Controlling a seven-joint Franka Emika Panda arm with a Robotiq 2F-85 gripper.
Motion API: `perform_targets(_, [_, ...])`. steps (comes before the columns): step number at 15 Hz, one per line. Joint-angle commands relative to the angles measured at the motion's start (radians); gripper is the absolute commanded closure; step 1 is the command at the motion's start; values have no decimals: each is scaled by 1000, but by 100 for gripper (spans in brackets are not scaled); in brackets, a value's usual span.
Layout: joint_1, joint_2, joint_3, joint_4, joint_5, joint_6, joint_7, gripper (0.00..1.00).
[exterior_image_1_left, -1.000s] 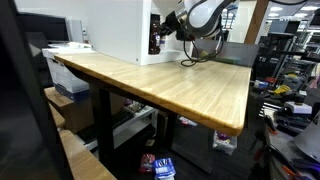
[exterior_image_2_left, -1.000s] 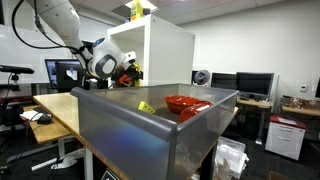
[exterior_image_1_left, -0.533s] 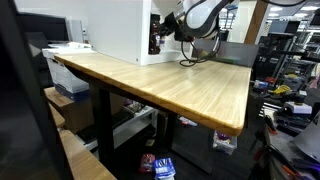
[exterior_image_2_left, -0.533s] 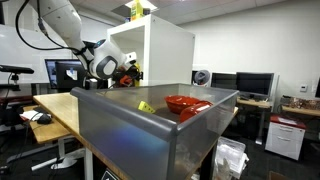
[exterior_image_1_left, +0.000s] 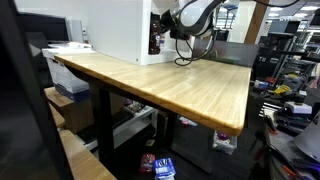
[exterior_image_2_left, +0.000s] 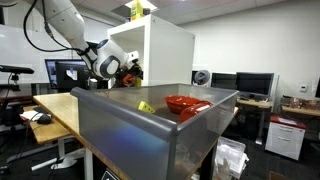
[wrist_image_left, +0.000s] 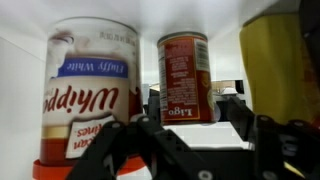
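The wrist view, which seems to stand upside down, looks into a white shelf compartment. In it stand a red can (wrist_image_left: 185, 75) labelled "Ligo", a white tub (wrist_image_left: 88, 90) with a blue label and red lid beside it, and a yellow container (wrist_image_left: 280, 70) at the other side. My gripper (wrist_image_left: 192, 112) is partly open, its two black fingers spread either side of the red can and still short of it. In both exterior views the gripper (exterior_image_1_left: 163, 30) (exterior_image_2_left: 130, 72) sits at the opening of the white cabinet (exterior_image_1_left: 115, 28) (exterior_image_2_left: 160, 55).
The cabinet stands at the back of a long wooden table (exterior_image_1_left: 170, 85). A grey bin (exterior_image_2_left: 150, 125) in the foreground holds a red bowl (exterior_image_2_left: 187, 103) and a small yellow item (exterior_image_2_left: 146, 106). Desks, monitors and shelving surround the table.
The arm has moved slightly closer to the cabinet opening. The gripper has begun to close.
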Motion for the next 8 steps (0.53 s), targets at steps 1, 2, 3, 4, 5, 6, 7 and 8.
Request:
perform_targets(1, [41, 30, -35, 36, 43, 8, 2, 29])
perform_targets(2, [49, 34, -42, 40, 46, 8, 1, 36])
perform_targets(3, [58, 37, -51, 45, 51, 7, 1, 39])
perform_targets(4, [65, 40, -58, 48, 53, 7, 1, 44])
perform_targets(5, [77, 46, -71, 54, 57, 7, 0, 51])
perform_targets(6, [93, 53, -88, 64, 65, 7, 0, 47])
perform_targets(7, [107, 57, -103, 70, 70, 8, -2, 43])
perform_targets(8, [113, 59, -111, 73, 71, 8, 0, 42])
